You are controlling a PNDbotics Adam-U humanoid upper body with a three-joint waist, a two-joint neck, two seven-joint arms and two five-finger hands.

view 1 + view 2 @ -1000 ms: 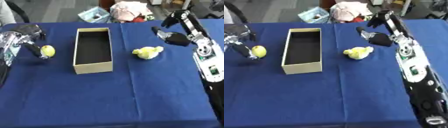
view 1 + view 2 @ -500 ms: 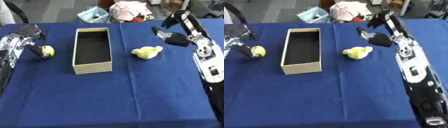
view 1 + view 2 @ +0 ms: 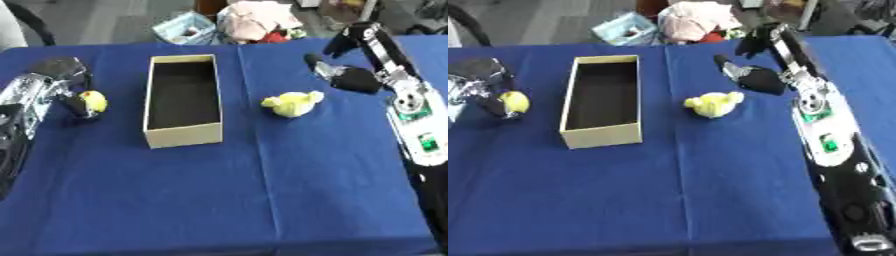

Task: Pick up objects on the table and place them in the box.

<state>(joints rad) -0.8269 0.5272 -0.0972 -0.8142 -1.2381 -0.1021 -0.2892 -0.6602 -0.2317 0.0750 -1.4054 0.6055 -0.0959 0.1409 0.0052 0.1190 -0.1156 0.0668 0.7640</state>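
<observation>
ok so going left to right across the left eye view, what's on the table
left hand at the small yellow object → open box → yellow toy → right hand

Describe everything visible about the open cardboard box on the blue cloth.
The long, narrow tan cardboard box is open at the top, with thin pale walls and a dark interior in which nothing can be seen. It sits flat on the blue tablecloth, its long side running away from the robot, slightly askew. Nothing touches it: the small round yellow object at the left hand lies apart to its left, the yellow duck-shaped toy apart to its right.
</observation>
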